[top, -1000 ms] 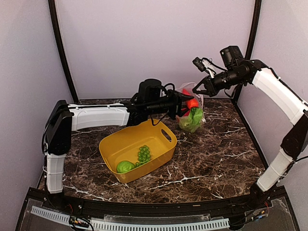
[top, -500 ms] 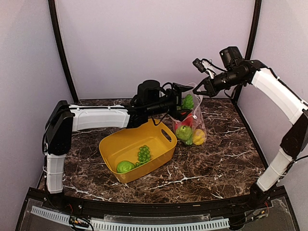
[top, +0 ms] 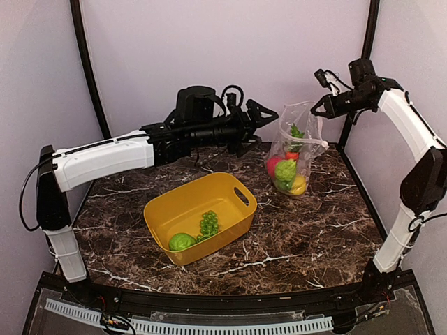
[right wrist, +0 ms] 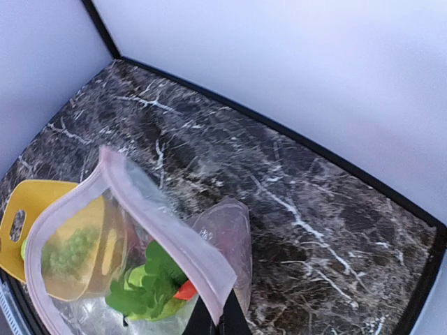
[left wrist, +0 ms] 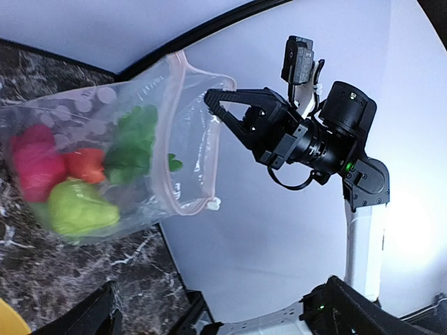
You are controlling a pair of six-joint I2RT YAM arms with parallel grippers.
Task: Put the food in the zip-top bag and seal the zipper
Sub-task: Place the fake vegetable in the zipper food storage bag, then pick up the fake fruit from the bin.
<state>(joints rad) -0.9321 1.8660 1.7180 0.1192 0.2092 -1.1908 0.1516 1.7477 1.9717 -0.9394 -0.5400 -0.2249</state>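
Above marble table (top: 314, 227), pinching zip-top bag (top: 293, 150) rim in right gripper (top: 320, 110), left gripper (top: 264, 115) spread empty; fetch grapes (top: 209, 223), drop mid-mouth.

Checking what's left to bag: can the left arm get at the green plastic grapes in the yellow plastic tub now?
Probably yes. The left gripper is open and empty, raised beyond the yellow plastic tub; the green plastic grapes lie uncovered in it, nothing above. It must draw back and down.
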